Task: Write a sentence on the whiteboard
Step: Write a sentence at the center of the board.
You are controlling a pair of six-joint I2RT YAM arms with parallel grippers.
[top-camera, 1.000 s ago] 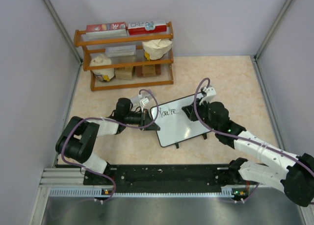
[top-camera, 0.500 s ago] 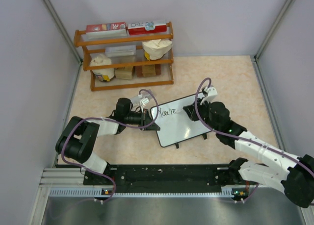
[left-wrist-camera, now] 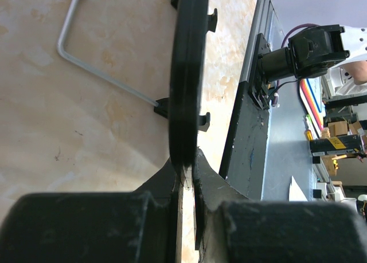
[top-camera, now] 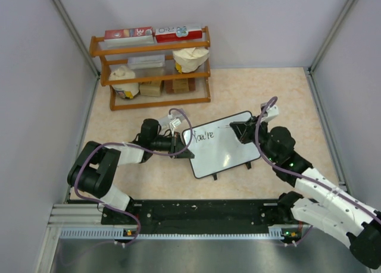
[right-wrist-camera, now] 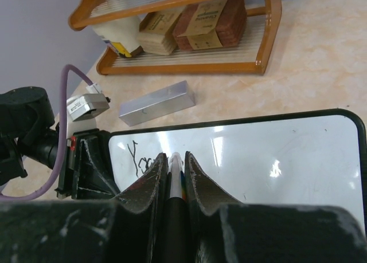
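Your right gripper (top-camera: pixel 240 130), closed tight on the marker (right-wrist-camera: pixel 175 171), has moved right along the whiteboard (top-camera: pixel 225 157), which stands propped up on the table (top-camera: pixel 280 100) between the arms. Of the sentence (top-camera: pixel 202 136) only "You're" is written, so I think the next word begins here. The left gripper (top-camera: pixel 181 146) pinches the board's left edge

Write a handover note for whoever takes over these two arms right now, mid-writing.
Left tool: shut on the left edge of the small black-framed white whiteboard.
Right tool: shut on a white marker pen, tip over the board's upper part, right of the writing; contact unclear.
Done: black handwritten "You're" at the top left.
Left: the rest of the sentence.
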